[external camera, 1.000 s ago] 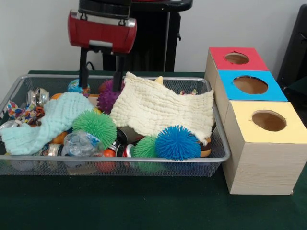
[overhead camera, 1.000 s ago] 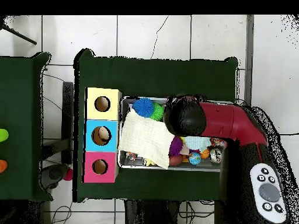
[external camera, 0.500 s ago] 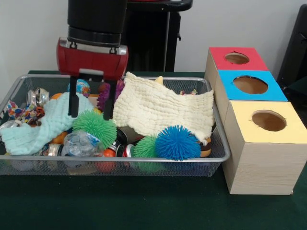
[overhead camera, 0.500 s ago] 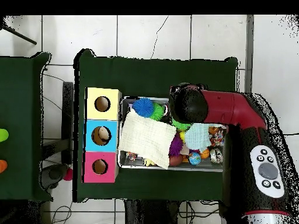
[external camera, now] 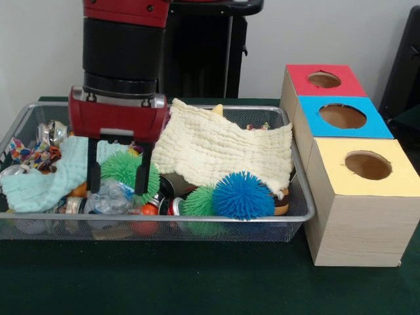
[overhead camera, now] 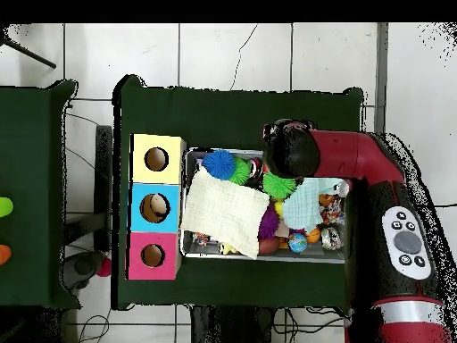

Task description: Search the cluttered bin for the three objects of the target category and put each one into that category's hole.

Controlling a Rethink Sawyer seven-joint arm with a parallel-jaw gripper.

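My gripper (external camera: 118, 190) stands open, above the things in the wire bin (external camera: 298, 197), its fingers over the clear crumpled plastic in front of a green spiky ball (external camera: 121, 167). The ball lies behind and below the fingers. A blue spiky ball (external camera: 243, 195) and a smaller green spiky ball (external camera: 199, 202) lie at the bin's front. In the overhead view the arm's wrist (overhead camera: 290, 147) hides the gripper; the green spiky ball (overhead camera: 279, 186), the blue ball (overhead camera: 218, 163) and a purple spiky ball (overhead camera: 269, 223) show beside it.
A cream cloth (external camera: 223, 147) covers the bin's middle and a mint cloth (external camera: 46, 177) lies on the left. Small cans, plastic balls and toys fill the gaps. Beside the bin stand red (external camera: 325, 80), blue (external camera: 342, 117) and yellow (external camera: 367, 167) boxes, each with a hole on top.
The gripper has come forward from the bin's back by the purple ball and dropped lower, so its open fingers now are above the clear crumpled plastic.
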